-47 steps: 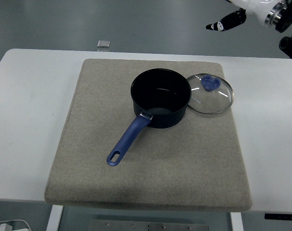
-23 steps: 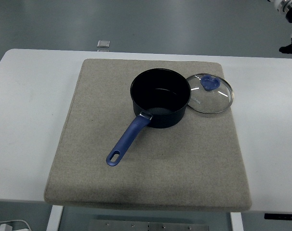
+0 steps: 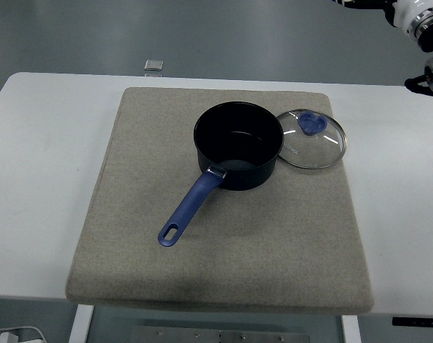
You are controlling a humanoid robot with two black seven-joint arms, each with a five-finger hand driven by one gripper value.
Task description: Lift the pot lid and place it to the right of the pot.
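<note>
Head view, starting at the near edge: the white table [image 3: 31, 214] carries a grey felt mat [image 3: 224, 264], bare along its near edge. On it lies the blue handle [image 3: 191, 206], running back and to the right to the dark pot [image 3: 238, 145], which stands open with nothing over its mouth. Just beside the pot's right rim, touching it or nearly so, the glass pot lid [image 3: 313, 139] lies flat on the mat with its blue knob [image 3: 311, 124] facing up. Beyond the mat a small grey square object [image 3: 153, 65] sits by the table's far edge.

Farthest off, at the top right corner, only a wrist and a dark part of the right hand [image 3: 425, 77] show, well apart from the lid. A second ago dark fingers were visible higher over the far edge; half a second ago almost nothing of the arm showed, and now it sits cropped at the corner. Whether its fingers are spread or curled I cannot tell, as the frame cuts most of it off. The lid has not shifted across these pictures.

Judging from this, the placement looks done: the lid rests to the pot's right and the arm is retreating. The left arm is out of view.
</note>
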